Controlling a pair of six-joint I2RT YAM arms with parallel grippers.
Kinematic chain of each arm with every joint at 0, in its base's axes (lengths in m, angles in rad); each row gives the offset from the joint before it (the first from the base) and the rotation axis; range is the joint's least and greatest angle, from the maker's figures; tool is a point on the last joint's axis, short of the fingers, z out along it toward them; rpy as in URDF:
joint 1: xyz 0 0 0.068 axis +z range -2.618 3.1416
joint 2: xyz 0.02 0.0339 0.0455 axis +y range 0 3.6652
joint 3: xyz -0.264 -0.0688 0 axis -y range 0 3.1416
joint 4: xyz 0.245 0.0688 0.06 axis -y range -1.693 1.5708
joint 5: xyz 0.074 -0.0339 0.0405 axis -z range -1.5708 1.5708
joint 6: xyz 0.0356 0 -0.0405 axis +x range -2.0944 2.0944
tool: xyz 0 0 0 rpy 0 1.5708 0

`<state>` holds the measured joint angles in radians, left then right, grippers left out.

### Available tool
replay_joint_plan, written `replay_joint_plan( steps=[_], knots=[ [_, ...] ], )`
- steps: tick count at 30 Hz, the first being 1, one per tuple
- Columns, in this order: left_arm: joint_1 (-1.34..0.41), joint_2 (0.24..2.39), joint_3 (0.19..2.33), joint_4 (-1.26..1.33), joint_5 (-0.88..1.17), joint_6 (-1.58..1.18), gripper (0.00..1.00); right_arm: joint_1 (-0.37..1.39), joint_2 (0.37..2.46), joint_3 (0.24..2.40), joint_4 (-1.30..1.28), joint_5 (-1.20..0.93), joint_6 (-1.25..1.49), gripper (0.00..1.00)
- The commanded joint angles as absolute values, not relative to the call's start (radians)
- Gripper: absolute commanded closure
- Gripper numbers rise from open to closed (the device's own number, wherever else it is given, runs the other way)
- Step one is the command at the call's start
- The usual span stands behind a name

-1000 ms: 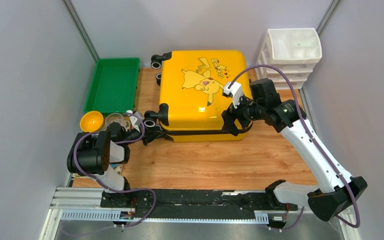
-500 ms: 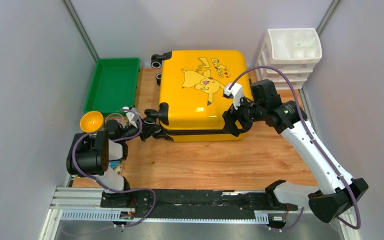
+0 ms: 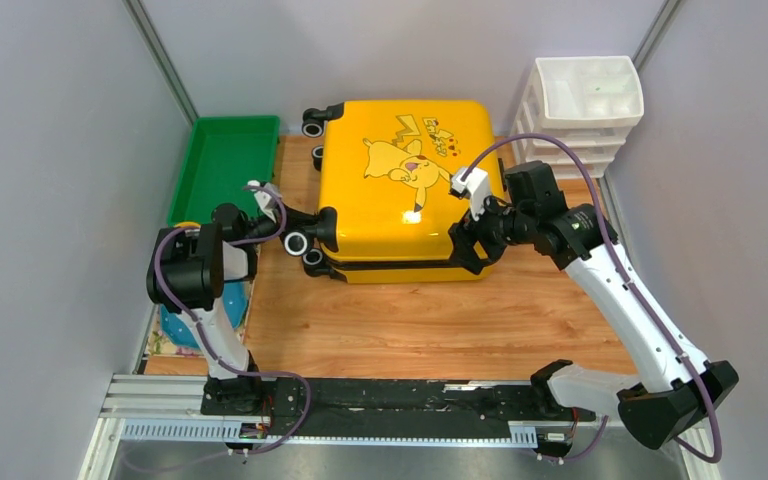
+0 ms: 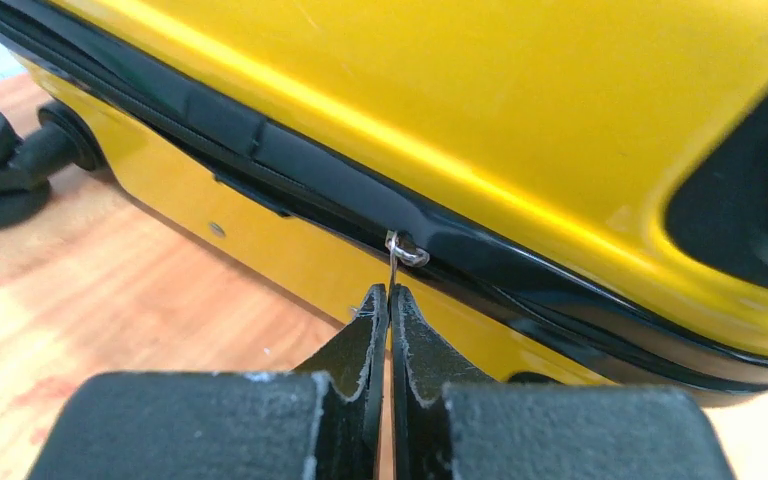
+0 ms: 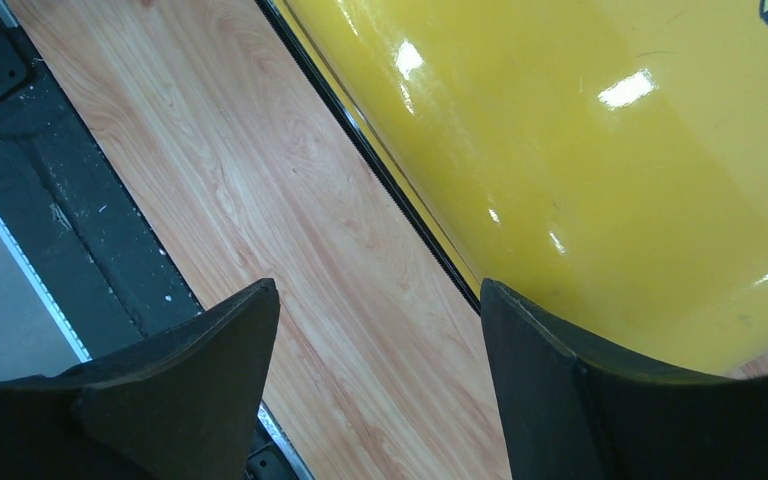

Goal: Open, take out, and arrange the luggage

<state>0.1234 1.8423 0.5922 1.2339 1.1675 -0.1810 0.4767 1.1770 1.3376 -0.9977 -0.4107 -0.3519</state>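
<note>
Left gripper (image 4: 388,298), as we see it, has its jaws pinched together on the thin metal zipper pull (image 4: 401,250) at the black seam of the luggage (image 3: 400,200). Our right gripper (image 5: 375,292) stands wide apart, holding nothing, at the case's near right corner. We find the luggage lying flat and closed, print up, on the wooden table (image 3: 410,320) between the green tray (image 3: 225,165) and the white drawer unit (image 3: 585,100).

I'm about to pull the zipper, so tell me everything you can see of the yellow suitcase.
The suitcase is a glossy yellow hard shell with a cartoon print, black wheels and trim. It lies flat and closed on the wooden table, wheels toward the left. The left gripper is shut on the metal zipper pull at the black seam. The open right gripper sits at its near right corner, contact unclear.
</note>
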Motion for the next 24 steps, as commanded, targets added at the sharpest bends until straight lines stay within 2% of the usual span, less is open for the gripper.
replay_joint_plan(
  steps=[1, 8, 15, 18, 19, 20, 21, 23, 24],
  knots=[
    [0.126, 1.89, 0.744, 1.359, 1.118, -0.112, 1.0, 0.471, 1.163, 1.33, -0.986, -0.434, -0.353, 0.23],
    [0.094, 2.006, 0.919, 1.243, 1.066, -0.064, 1.0, 0.462, 1.144, 1.302, -0.986, -0.456, -0.318, 0.24],
    [0.083, 2.112, 1.191, 0.984, 0.95, -0.02, 1.0, 0.437, 1.085, 1.263, -0.997, -0.457, -0.276, 0.25],
    [0.075, 2.126, 1.218, 0.976, 0.991, -0.011, 1.0, 0.425, 1.052, 1.238, -1.003, -0.445, -0.235, 0.25],
    [0.075, 2.115, 1.206, 0.979, 1.002, -0.012, 0.85, 0.416, 1.039, 1.232, -1.006, -0.437, -0.213, 0.25],
    [0.078, 2.083, 1.186, 0.995, 0.994, -0.023, 0.55, 0.391, 1.031, 1.22, -1.014, -0.433, -0.193, 0.25],
    [0.078, 2.06, 1.134, 1.003, 0.997, -0.012, 0.34, 0.377, 1.023, 1.212, -1.022, -0.434, -0.161, 0.26],
    [0.09, 1.978, 1.068, 0.996, 1.011, 0.062, 0.22, 0.333, 1.0, 1.194, -1.032, -0.425, -0.129, 0.28],
    [0.097, 1.948, 1.022, 0.976, 1.008, 0.089, 0.22, 0.316, 0.994, 1.172, -1.038, -0.428, -0.109, 0.29]
  ],
)
